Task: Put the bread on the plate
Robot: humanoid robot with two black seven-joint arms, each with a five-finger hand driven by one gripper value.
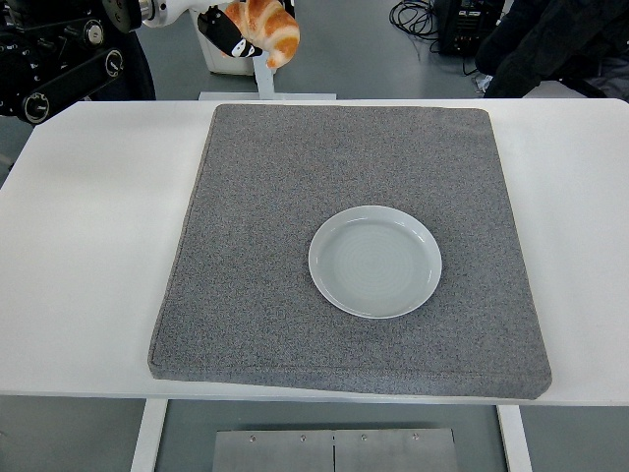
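Observation:
The bread is a golden croissant [267,28] at the top of the head view, up in the air beyond the table's far edge. My left hand [226,37] comes in from the top left on a black arm [59,59] and is shut on the croissant's left end. A round pale grey plate [374,262] lies empty on a grey mat [265,177], right of the mat's middle and well nearer than the croissant. My right arm is not in view.
The grey mat covers the middle of the white table [88,246]. A white stand [263,74] rises behind the far edge under the croissant. Dark equipment and cables [442,20] and a dark shape [555,44] lie beyond the table at the top right.

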